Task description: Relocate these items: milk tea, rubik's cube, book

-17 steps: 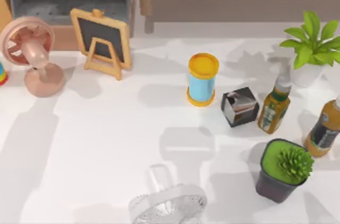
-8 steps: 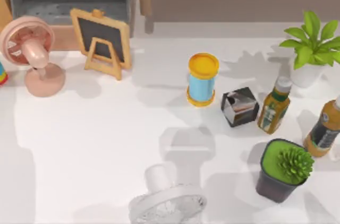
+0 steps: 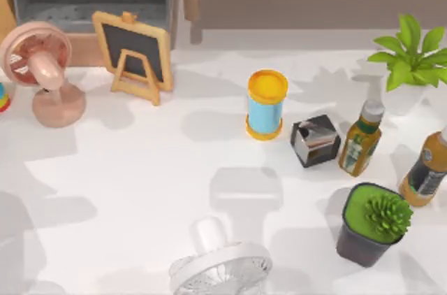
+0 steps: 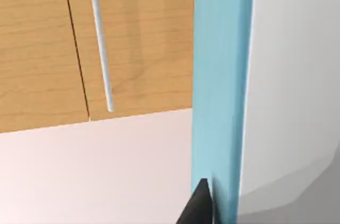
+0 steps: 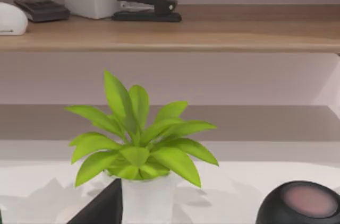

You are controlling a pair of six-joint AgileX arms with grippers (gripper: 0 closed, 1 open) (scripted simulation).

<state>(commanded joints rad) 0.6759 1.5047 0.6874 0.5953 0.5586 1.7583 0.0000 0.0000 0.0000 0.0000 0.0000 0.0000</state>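
**Ana:** Well, from above, where did the milk tea [image 3: 266,105] stand?

**Ben:** I took the blue can with the yellow lid for it. It stood a little toward one o'clock from the middle of the table [image 3: 140,190]. A dark shiny cube [image 3: 316,140] sat near it at four o'clock, apart from it, with a bottle [image 3: 360,142] just beside the cube at three o'clock.

**Ana:** Which way did it point?

**Ben:** It was upright, with its long axis vertical and the lid facing up.

**Ana:** So how should the reach go?

**Ben:** In my judgement, come in low from seven or eight o'clock, where the table was bare. Close across the round body below the lid, then lift straight up so the can stays plumb and clears the cube. A tall, narrow can like that would tip easily if nudged.

**Ana:** And the left wrist view?

**Ben:** The left gripper [image 4: 199,205] was close against an upright blue strip [image 4: 220,75], with a wooden cabinet door [image 4: 42,49] beyond it. I couldn't tell whether it was open or closed.

**Ana:** The right wrist view?

**Ben:** The right gripper [image 5: 101,208] sat near a leafy plant [image 5: 139,141] in a white pot, facing a shelf [image 5: 212,35] with a stapler [image 5: 146,3] on it. Again, I couldn't tell if it was open or closed. I judged the right arm better placed for the can.
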